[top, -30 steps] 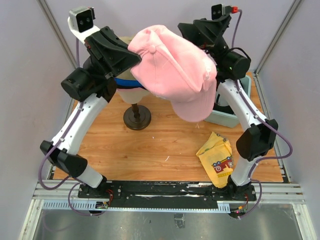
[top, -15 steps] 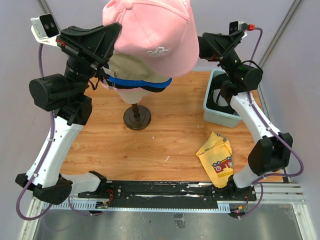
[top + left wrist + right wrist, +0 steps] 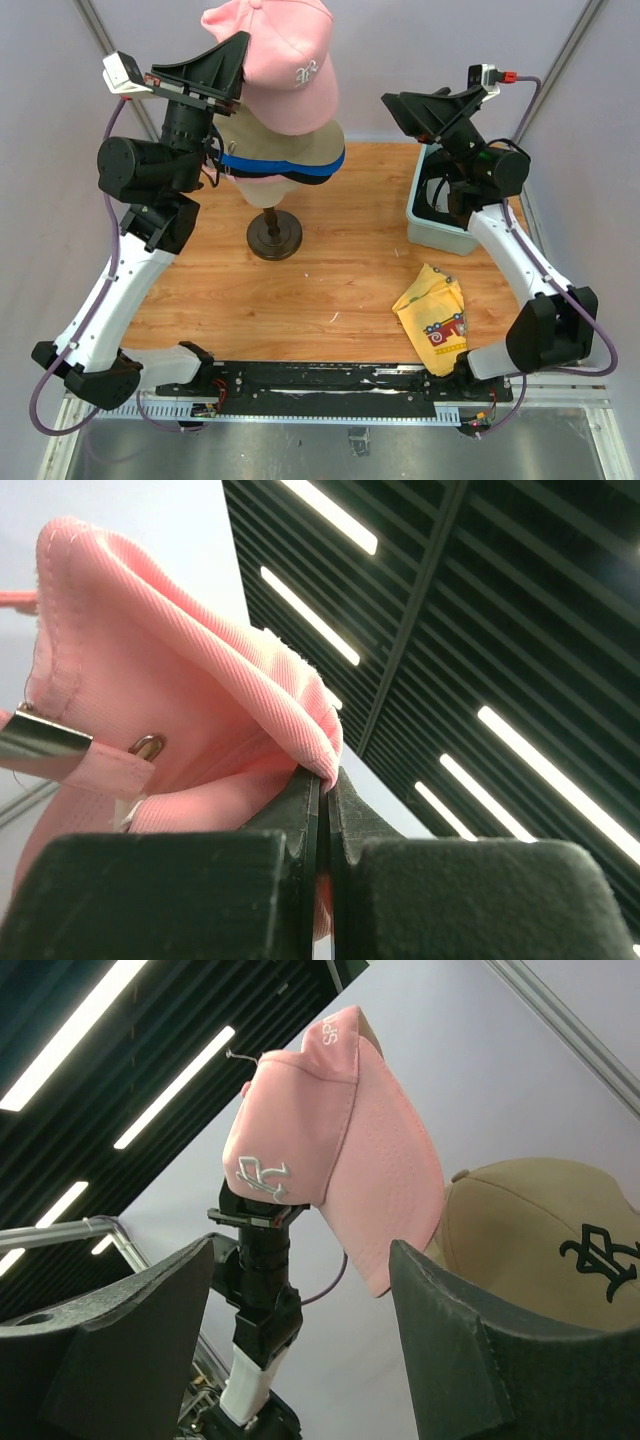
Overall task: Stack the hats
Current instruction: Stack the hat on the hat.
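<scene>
Pale lilac walls are seen around a wooden table, on which a cream mannequin head is set upon a dark stand. A tan cap with a dark logo is worn by the head, and under its edge a bright blue cap is seen; the layers below it cannot be told apart. A pink cap is held up above the head, tilted, with its brim pointing down toward the tan cap. Whether the two are touching cannot be told. The left gripper, at the left of the head, is pressed fully together on the rear edge of the pink cap, beside the strap buckle. The right gripper, at the right of the head, is spread wide and nothing is held between its fingers. Farther right of the head a pale bin is placed with something dark inside, and a yellow cloth is laid in front of it, nearer the arm bases.
</scene>
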You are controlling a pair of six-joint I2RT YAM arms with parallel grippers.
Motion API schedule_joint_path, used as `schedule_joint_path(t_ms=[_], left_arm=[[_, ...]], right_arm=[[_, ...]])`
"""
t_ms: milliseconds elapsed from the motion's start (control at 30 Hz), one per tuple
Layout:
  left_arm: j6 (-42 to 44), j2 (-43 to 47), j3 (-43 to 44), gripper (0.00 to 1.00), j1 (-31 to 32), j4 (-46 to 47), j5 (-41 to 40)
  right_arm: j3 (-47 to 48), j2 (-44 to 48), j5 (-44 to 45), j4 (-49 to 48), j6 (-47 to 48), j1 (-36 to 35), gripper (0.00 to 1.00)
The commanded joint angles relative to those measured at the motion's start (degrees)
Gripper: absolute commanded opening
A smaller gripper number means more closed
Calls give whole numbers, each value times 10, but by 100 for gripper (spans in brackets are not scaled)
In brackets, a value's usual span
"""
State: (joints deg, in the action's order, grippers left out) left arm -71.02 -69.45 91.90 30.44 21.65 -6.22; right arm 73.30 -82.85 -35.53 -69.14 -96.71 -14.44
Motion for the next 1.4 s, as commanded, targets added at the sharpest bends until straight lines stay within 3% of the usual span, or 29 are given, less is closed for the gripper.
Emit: schedule_joint_path(t_ms=[0,567,933,1267,1367], left_arm=[[-18,-3,12,0,18,27,-64],[-55,-12,14,1,49,47,-117],[-75,-13,3,0,52,52,-124],[-86,-11,-10,0,53,51,-137],[-87,-9,-18,0,53,53,-147]], right_arm=[[-21,39,-14,27,81,-19,73],[-27,12,38,49,138,-117,75],[28,-41,60,43,141,-154,75],[119,-100,59,47,127,-173,61],[132,-113,60,47,118,-179,52]])
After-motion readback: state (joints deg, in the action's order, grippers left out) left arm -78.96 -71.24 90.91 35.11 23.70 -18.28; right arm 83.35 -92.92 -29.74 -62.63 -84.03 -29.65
